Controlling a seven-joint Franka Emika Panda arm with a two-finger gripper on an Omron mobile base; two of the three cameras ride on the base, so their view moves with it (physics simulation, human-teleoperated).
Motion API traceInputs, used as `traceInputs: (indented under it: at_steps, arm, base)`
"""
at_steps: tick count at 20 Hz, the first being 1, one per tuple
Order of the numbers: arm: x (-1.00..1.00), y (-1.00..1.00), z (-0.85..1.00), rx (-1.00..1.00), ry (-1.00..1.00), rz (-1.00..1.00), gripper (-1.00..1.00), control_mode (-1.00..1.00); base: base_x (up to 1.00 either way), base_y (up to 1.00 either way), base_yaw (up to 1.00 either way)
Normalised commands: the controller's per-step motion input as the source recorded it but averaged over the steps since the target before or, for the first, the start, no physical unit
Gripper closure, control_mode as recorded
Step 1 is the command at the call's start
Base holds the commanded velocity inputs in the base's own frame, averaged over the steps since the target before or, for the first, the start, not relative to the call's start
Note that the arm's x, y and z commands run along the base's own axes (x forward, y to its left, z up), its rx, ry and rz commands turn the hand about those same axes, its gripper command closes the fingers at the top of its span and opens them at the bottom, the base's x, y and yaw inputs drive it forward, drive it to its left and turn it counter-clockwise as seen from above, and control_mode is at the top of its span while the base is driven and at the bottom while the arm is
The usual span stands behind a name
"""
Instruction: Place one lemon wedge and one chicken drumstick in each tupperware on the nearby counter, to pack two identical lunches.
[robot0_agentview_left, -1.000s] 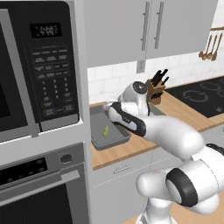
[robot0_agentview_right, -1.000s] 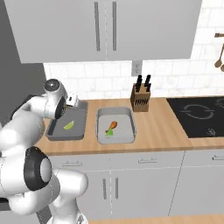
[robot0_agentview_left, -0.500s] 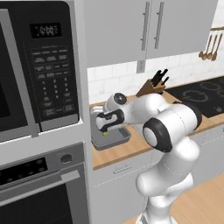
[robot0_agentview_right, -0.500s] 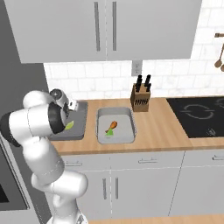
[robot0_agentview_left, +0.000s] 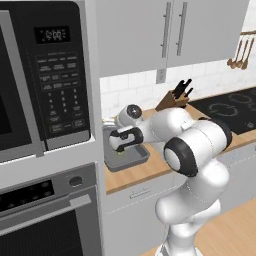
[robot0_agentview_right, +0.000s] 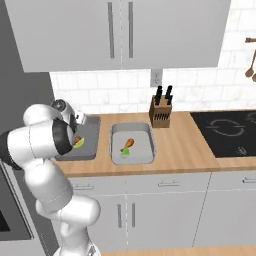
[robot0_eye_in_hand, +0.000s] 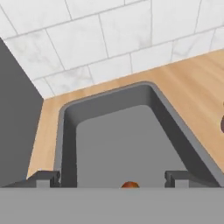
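Hovering above the left tupperware (robot0_agentview_right: 90, 145), the gripper (robot0_eye_in_hand: 113, 177) hangs with its two dark fingertips (robot0_eye_in_hand: 43, 178) set wide apart and nothing clamped between them. An orange-brown sliver of a drumstick (robot0_eye_in_hand: 129, 184) peeks up between the tips at the near edge of the hand view (most of it is cut off there). From the right base view the same drumstick (robot0_agentview_right: 77, 140) and a yellow-green lemon wedge (robot0_agentview_right: 80, 144) lie together inside that dark grey container, partly hidden by the arm. The container sits on the wooden counter (robot0_agentview_right: 180, 145) close to the tall oven unit on the left. Just to its right, the second tupperware (robot0_agentview_right: 145, 134), lighter grey, holds another drumstick (robot0_agentview_right: 128, 144) with a small green wedge (robot0_agentview_right: 123, 152) beside its near end. Farther back stands a knife block (robot0_agentview_right: 161, 111) against the tiled wall, and a black cooktop (robot0_agentview_right: 227, 131) lies at the far right.
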Motion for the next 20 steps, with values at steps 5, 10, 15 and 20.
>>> traceInputs:
  at_steps: [5, 10, 15, 20]
  arm:
    - [-0.92, -0.18, 1.00, 0.22, 0.04, -0.01, -1.00, -1.00]
    - [-1.00, -0.75, 0.88, 0.32, -0.05, 0.00, -1.00, -1.00]
    - [-1.00, -0.92, 0.64, 0.33, -0.04, -0.01, -1.00, -1.00]
    - [-1.00, -0.99, 0.40, 0.34, -0.04, -0.06, -1.00, -1.00]
  base:
    - [0.00, 0.00, 0.00]
    - [0.00, 0.00, 0.00]
    - [0.00, 0.00, 0.00]
    - [0.00, 0.00, 0.00]
